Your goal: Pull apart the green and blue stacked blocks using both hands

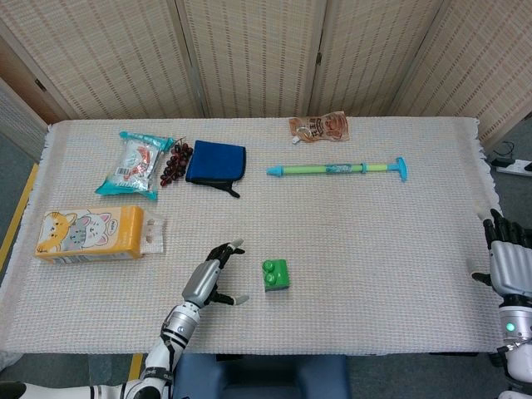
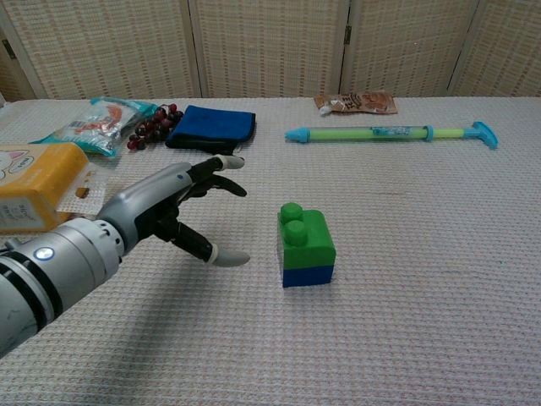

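Observation:
A green block (image 2: 303,234) sits stacked on a blue block (image 2: 307,275) near the table's front middle; in the head view the stack (image 1: 276,273) shows mostly green. My left hand (image 1: 214,275) (image 2: 180,206) hovers just left of the stack, fingers spread and thumb apart, holding nothing, a short gap away from the blocks. My right hand (image 1: 507,260) stays at the table's right edge, far from the blocks, fingers extended upward and empty. It does not show in the chest view.
An orange cat-print box (image 1: 90,233) lies at the left. A snack packet (image 1: 134,164), grapes (image 1: 174,162) and a blue pouch (image 1: 216,162) lie at the back left. A green-blue stick toy (image 1: 337,169) and a brown packet (image 1: 318,126) lie at the back.

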Controlling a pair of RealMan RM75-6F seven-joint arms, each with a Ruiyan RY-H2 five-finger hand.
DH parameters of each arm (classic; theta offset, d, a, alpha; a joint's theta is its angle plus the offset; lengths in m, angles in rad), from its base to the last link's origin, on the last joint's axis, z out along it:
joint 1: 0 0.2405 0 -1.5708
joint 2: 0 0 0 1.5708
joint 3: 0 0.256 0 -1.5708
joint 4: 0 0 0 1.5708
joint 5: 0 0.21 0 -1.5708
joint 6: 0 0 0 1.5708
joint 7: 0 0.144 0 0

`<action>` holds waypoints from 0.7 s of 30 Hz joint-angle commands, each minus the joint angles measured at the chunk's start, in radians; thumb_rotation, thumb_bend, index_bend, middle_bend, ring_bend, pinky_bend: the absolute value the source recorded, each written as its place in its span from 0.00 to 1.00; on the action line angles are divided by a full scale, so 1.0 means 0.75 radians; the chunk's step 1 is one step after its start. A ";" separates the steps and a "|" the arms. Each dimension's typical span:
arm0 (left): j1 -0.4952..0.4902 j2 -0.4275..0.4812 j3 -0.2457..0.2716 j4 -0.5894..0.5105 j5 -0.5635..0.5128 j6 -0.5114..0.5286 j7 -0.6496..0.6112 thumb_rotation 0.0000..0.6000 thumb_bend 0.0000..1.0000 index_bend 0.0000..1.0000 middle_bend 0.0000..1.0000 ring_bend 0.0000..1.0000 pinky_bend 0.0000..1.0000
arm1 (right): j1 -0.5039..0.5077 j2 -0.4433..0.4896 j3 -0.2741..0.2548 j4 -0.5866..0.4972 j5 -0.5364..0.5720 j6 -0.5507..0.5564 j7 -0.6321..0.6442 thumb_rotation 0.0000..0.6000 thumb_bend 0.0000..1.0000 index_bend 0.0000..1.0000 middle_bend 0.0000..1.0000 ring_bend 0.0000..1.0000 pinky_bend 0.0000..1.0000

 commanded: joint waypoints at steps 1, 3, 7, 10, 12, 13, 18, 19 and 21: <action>-0.025 -0.078 0.004 0.083 0.059 0.025 -0.020 1.00 0.17 0.08 0.22 0.05 0.01 | -0.001 0.004 -0.003 -0.005 -0.013 0.007 0.017 1.00 0.40 0.00 0.00 0.00 0.00; -0.032 -0.108 0.008 0.111 0.068 0.021 -0.038 1.00 0.17 0.08 0.22 0.04 0.01 | -0.002 0.004 -0.004 -0.003 -0.016 0.011 0.023 1.00 0.40 0.00 0.00 0.00 0.00; -0.052 -0.159 0.008 0.169 0.072 -0.015 -0.075 1.00 0.17 0.08 0.22 0.04 0.01 | 0.001 0.011 -0.006 0.002 -0.010 -0.003 0.037 1.00 0.40 0.00 0.00 0.00 0.00; -0.069 -0.195 -0.003 0.214 0.070 -0.029 -0.082 1.00 0.17 0.08 0.22 0.04 0.01 | 0.002 0.017 -0.006 0.003 -0.010 -0.008 0.055 1.00 0.40 0.00 0.00 0.00 0.00; -0.077 -0.215 -0.013 0.237 0.071 -0.030 -0.083 1.00 0.17 0.08 0.22 0.04 0.01 | 0.003 0.018 -0.008 0.005 -0.011 -0.012 0.061 1.00 0.40 0.00 0.00 0.00 0.00; -0.081 -0.223 -0.016 0.249 0.073 -0.031 -0.085 1.00 0.17 0.09 0.23 0.04 0.01 | 0.004 0.019 -0.009 0.006 -0.010 -0.015 0.062 1.00 0.40 0.00 0.00 0.00 0.00; -0.101 -0.267 -0.035 0.338 0.133 -0.037 -0.209 1.00 0.20 0.14 0.31 0.06 0.01 | 0.013 0.026 -0.015 0.010 0.002 -0.051 0.075 1.00 0.40 0.00 0.00 0.00 0.00; -0.107 -0.278 -0.036 0.368 0.145 -0.042 -0.232 1.00 0.21 0.15 0.32 0.06 0.01 | 0.014 0.028 -0.016 0.010 0.001 -0.054 0.082 1.00 0.40 0.00 0.00 0.00 0.00; -0.115 -0.293 -0.040 0.404 0.150 -0.051 -0.260 1.00 0.21 0.16 0.34 0.07 0.01 | 0.015 0.029 -0.017 0.013 -0.004 -0.055 0.089 1.00 0.40 0.00 0.00 0.00 0.00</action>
